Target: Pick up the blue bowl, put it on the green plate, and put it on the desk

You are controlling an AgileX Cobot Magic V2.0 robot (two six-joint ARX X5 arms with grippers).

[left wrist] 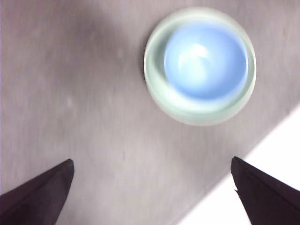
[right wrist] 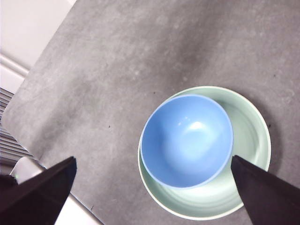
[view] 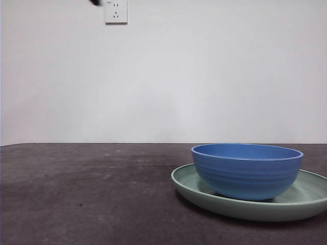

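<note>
A dark grey table (view: 87, 194) stood before a plain white wall (view: 204, 76) with a socket (view: 116, 11). The blue bowl (view: 247, 170) sat upright inside the green plate (view: 186, 182), off-centre. Both the left pincer (left wrist: 152, 187) and right pincer (right wrist: 152, 185) hung above, spread wide and holding nothing.

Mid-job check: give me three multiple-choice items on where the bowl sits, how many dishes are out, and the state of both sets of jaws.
1. Where is the blue bowl?
A. in the green plate
B. beside it on the desk
C. held in the air

2. How many dishes show?
A. one
B. two
C. three

3. How do the jaws of the left gripper and right gripper stand?
A. both wide open, holding nothing
B. left shut on the bowl
C. right shut on the plate

Key: 1 A, bowl rests inside the rim; 2 B, only bowl and plate; 3 A, both wrist views show spread jaws high above.
</note>
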